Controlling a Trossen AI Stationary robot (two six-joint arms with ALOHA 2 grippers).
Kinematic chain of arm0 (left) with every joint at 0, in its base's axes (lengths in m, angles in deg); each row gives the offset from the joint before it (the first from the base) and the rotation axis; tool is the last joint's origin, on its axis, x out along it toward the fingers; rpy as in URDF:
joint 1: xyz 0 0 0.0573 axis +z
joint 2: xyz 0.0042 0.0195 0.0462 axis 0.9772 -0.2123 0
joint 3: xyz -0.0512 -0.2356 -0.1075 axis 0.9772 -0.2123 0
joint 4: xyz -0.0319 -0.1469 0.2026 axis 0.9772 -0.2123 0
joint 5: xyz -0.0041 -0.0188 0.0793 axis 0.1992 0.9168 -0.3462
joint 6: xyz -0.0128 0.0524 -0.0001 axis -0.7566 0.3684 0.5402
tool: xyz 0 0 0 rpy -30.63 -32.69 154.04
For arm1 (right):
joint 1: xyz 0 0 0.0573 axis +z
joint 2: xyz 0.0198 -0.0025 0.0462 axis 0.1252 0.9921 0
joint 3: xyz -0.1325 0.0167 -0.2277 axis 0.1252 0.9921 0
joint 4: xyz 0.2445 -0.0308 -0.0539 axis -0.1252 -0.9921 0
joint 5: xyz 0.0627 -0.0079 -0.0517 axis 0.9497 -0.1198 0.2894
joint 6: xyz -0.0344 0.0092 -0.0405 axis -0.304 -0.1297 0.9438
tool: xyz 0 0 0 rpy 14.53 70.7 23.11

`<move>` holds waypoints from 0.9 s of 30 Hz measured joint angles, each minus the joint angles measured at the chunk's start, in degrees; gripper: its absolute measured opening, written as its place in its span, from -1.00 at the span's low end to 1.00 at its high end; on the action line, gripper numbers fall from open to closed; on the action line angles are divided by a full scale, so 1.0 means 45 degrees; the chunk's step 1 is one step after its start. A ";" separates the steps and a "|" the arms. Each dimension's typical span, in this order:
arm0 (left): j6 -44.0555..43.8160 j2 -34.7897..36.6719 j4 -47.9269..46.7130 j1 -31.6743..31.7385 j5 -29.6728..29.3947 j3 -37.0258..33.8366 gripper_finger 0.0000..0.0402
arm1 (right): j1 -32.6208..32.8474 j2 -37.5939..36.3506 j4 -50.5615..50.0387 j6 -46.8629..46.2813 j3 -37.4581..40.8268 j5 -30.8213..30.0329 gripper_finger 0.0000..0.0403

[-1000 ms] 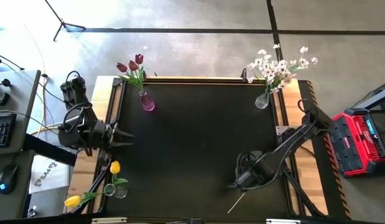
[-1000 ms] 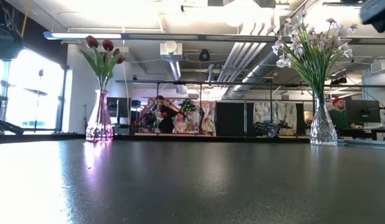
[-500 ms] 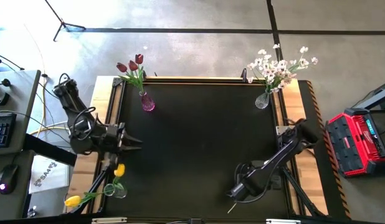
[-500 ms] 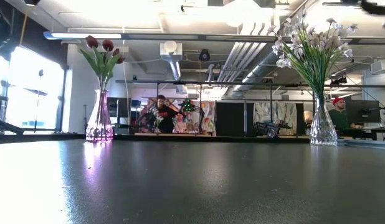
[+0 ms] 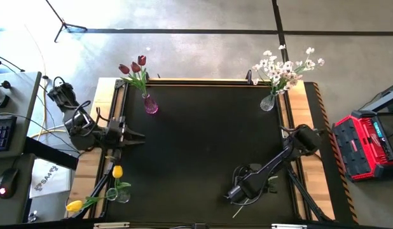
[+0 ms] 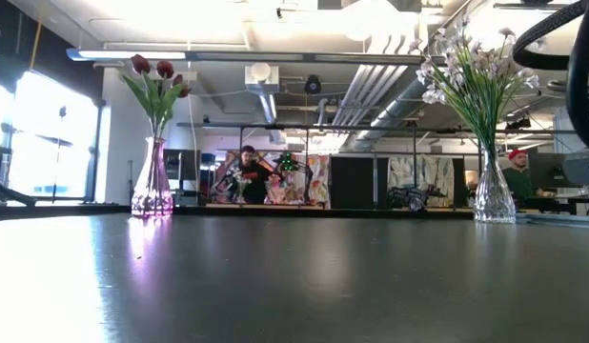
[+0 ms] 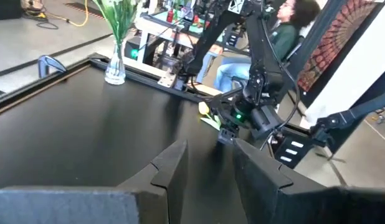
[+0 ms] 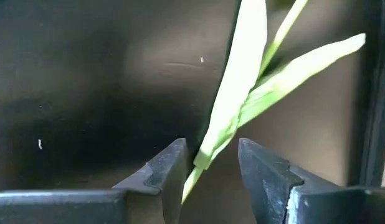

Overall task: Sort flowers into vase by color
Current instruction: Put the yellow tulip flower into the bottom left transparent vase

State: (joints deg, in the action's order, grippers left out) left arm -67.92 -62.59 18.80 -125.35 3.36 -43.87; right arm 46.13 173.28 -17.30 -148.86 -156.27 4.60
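Right end effector (image 8: 210,163), fingers narrowly apart around a green flower stem (image 8: 233,109) lying on the worktop (image 5: 196,140); left end effector (image 7: 208,168) narrowly parted, empty.

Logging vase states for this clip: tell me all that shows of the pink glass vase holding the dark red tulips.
The pink glass vase is translucent, narrow at the neck and flaring to a wider base. It stands upright at the black table's far left corner. It holds three dark red tulips on green stems with leaves fanning above the rim. Neither gripper touches it.

Bright overhead glare, perhaps slight blur
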 joint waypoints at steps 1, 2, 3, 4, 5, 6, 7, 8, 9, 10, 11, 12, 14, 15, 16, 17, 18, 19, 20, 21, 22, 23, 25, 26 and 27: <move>-0.0003 0.0000 -0.0175 0.0042 -0.0005 0.0142 -0.45 | -0.0004 -0.0014 0.0353 0.0000 0.0275 0.0005 -0.30; 0.0001 0.0000 -0.0347 0.0103 -0.0004 0.0254 -0.45 | -0.0005 -0.0076 0.0679 0.0020 0.0527 0.0010 -0.32; 0.0010 0.0000 -0.0449 0.0146 -0.0009 0.0343 -0.45 | -0.0005 -0.0100 0.0866 0.0131 0.0635 -0.0064 -0.34; 0.0026 -0.0005 -0.0486 0.0186 -0.0004 0.0405 -0.45 | -0.0012 -0.0110 0.0965 0.0259 0.0706 -0.0143 -0.37; 0.0114 -0.0005 -0.0566 0.0234 -0.0004 0.0474 -0.45 | -0.0028 -0.0113 0.0978 0.0381 0.0723 -0.0266 -0.41; 0.0190 0.0000 -0.0596 0.0276 -0.0009 0.0554 -0.45 | -0.0054 -0.0124 0.0971 0.0556 0.0723 -0.0446 -0.45; 0.0212 0.0000 -0.0618 0.0320 -0.0006 0.0630 -0.45 | -0.0100 -0.0196 0.0982 0.0732 0.0724 -0.0673 -0.50; 0.0217 0.0000 -0.0673 0.0360 -0.0009 0.0699 -0.45 | -0.0112 -0.0286 0.1024 0.0937 0.0742 -0.1001 -0.55; 0.0249 0.0000 -0.0708 0.0405 -0.0009 0.0761 -0.45 | -0.0122 -0.0388 0.1057 0.1116 0.0761 -0.1317 -0.61; 0.0323 -0.0001 -0.0715 0.0437 -0.0009 0.0811 -0.45 | -0.0161 -0.0481 0.1083 0.1302 0.0761 -0.1732 -0.67; 0.0363 -0.0010 -0.0741 0.0484 -0.0009 0.0851 -0.45 | -0.0208 -0.0635 0.1122 0.1473 0.0768 -0.2070 -0.73; 0.0422 -0.0010 -0.0762 0.0522 -0.0004 0.0889 -0.45 | -0.0250 -0.0757 0.1104 0.1621 0.0778 -0.2402 -0.79; 0.0500 -0.0005 -0.0758 0.0603 -0.0009 0.0954 -0.45 | -0.0248 -0.0979 0.1165 0.1852 0.0786 -0.3127 -0.92; 0.0563 -0.0005 -0.0759 0.0636 -0.0007 0.0976 -0.45 | -0.0248 -0.1074 0.1189 0.1962 0.0800 -0.3518 -0.95; 0.0652 -0.0005 -0.0763 0.0668 -0.0007 0.0997 -0.45 | -0.0259 -0.1152 0.1246 0.2159 0.0809 -0.4143 -0.97; 0.0676 -0.0011 -0.0779 0.0674 0.0001 0.1034 -0.45 | -0.0303 -0.1220 0.1345 0.2249 0.0813 -0.4641 -0.97; 0.0686 -0.0013 -0.0805 0.0681 0.0001 0.1064 -0.45 | -0.0326 -0.1288 0.1393 0.2312 0.0815 -0.4998 -0.96; 0.0686 -0.0010 -0.0837 0.0678 0.0001 0.1092 -0.45 | -0.0351 -0.1389 0.1499 0.2418 0.0815 -0.5269 -0.96; 0.0685 -0.0010 -0.0907 0.0678 0.0001 0.1121 -0.45 | -0.0355 -0.1530 0.1678 0.2591 0.0815 -0.5560 -0.96; 0.0681 -0.0010 -0.0932 0.0678 0.0005 0.1128 -0.45 | -0.0362 -0.1710 0.1879 0.2753 0.0815 -0.5814 -0.97; 0.0686 -0.0010 -0.0942 0.0678 0.0018 0.1128 -0.45 | -0.0374 -0.1900 0.2236 0.3020 0.0815 -0.6227 -0.98; 0.0669 -0.0015 -0.0942 0.0678 0.0056 0.1128 -0.45 | -0.0383 -0.2092 0.2645 0.3355 0.0815 -0.6711 -0.99; 0.0414 -0.0010 -0.0939 0.0676 0.0119 0.1128 -0.45 | -0.0519 -0.2562 0.3304 0.4130 0.0815 -0.7946 -0.99; 0.0247 -0.0010 -0.0938 0.0673 0.0148 0.1128 -0.45 | -0.0603 -0.2833 0.3669 0.4675 0.0815 -0.8559 -0.99; 0.0061 -0.0010 -0.0938 0.0673 0.0163 0.1128 -0.45 | -0.0685 -0.3109 0.4188 0.5380 0.0812 -0.9206 -0.99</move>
State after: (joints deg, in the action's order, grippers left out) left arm -67.65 -62.64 14.58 -122.32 4.09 -38.79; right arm 43.05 159.28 1.54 -124.65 -152.62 -36.83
